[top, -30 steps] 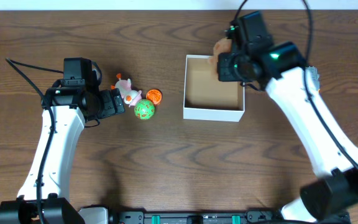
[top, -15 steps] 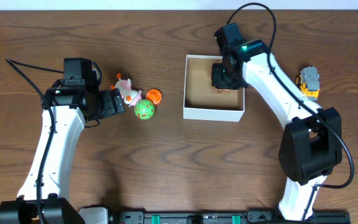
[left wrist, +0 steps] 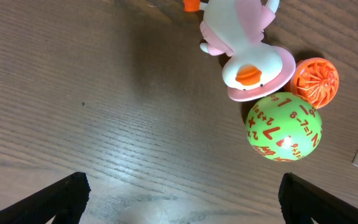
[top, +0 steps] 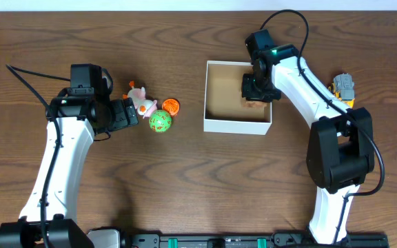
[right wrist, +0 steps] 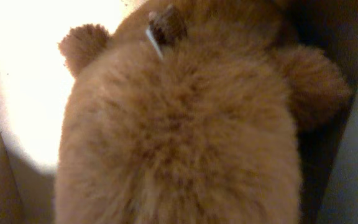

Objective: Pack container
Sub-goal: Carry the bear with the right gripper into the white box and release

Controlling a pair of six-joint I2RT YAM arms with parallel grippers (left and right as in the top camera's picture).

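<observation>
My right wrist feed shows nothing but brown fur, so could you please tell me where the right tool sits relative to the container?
Observer: The right tool is down inside the container, by its right wall, with the brown plush toy under it.
Operator: Thank you. Which toys lie outside the container?
Observer: A pink-and-white duck, a green ball and an orange ball cluster to its left; a yellow-and-grey toy lies to its right.
Operator: And where is the left tool?
Observer: The left tool is open, just left of the duck, holding nothing.
</observation>
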